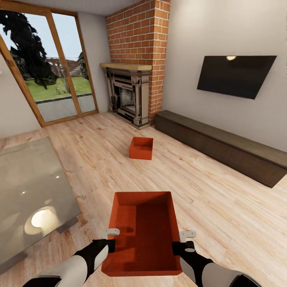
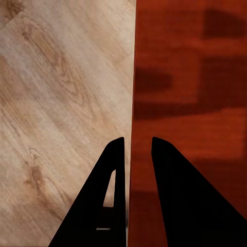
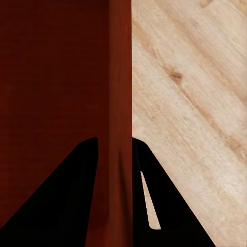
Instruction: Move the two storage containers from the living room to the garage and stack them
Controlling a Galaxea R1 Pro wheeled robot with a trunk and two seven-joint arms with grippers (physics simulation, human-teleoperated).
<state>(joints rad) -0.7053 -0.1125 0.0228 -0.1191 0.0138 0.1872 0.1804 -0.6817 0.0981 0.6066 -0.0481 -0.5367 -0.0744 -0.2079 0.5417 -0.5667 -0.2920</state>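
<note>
Left gripper [image 1: 108,236]: its two fingers straddle the left side wall of the near storage container [image 1: 144,231], one inside and one outside; in the left wrist view the fingers [image 2: 177,200] sit close around the thin wall edge, pinching it.
Right gripper [image 1: 184,239]: pinches the right side wall of the same tub; in the right wrist view one dark finger [image 3: 67,195] lies on either side of the wall.
Near storage container: orange-red, rectangular, open-topped, held between both grippers just in front of the robot, above the wood-plank floor [image 1: 207,199]; its interior is bare, showing only shadow on the flat bottom.
Far storage container [image 1: 141,148]: alike in colour, resting on the planks well apart from the near tub, before the brick fireplace [image 1: 133,75]; nothing visible inside.
Surroundings: long dark low cabinet [image 1: 223,145] along the right wall beneath a black wall screen [image 1: 236,75]; grey glossy table [image 1: 28,187] on the left; tall window [image 1: 44,63] at the back.
</note>
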